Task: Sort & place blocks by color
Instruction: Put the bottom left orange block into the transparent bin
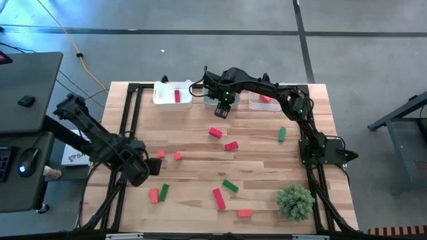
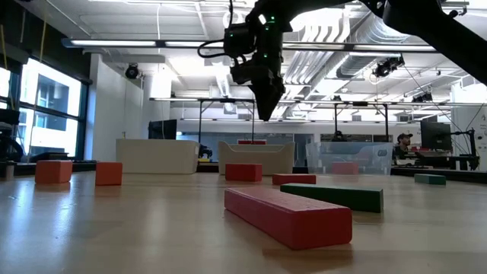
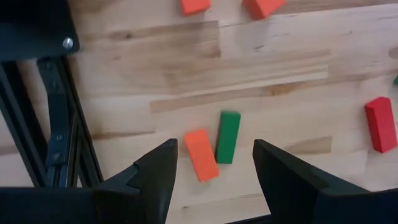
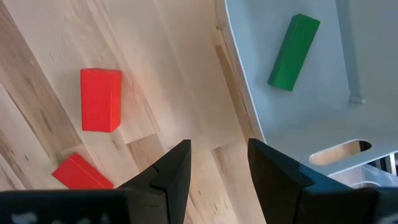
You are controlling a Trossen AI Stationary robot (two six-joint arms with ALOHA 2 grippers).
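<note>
Red, green and coral blocks lie flat and scattered on the wooden table (image 1: 200, 167). My left gripper (image 1: 152, 167) hangs open above the near left part. In its wrist view a coral block (image 3: 201, 154) and a green block (image 3: 227, 137) lie side by side on the table below its fingers (image 3: 214, 171). My right gripper (image 1: 221, 112) hangs open and empty by the near edge of the middle bin (image 4: 298, 112), which holds a green block (image 4: 293, 52). Two red blocks (image 4: 101, 99) lie on the table beside it.
Three bins stand along the far edge: the left bin (image 1: 172, 93) holds a red block, the right bin (image 1: 265, 100) a coral one. A bushy green plant (image 1: 295, 202) stands at the near right corner. Black frame rails (image 1: 127, 120) run along both table sides.
</note>
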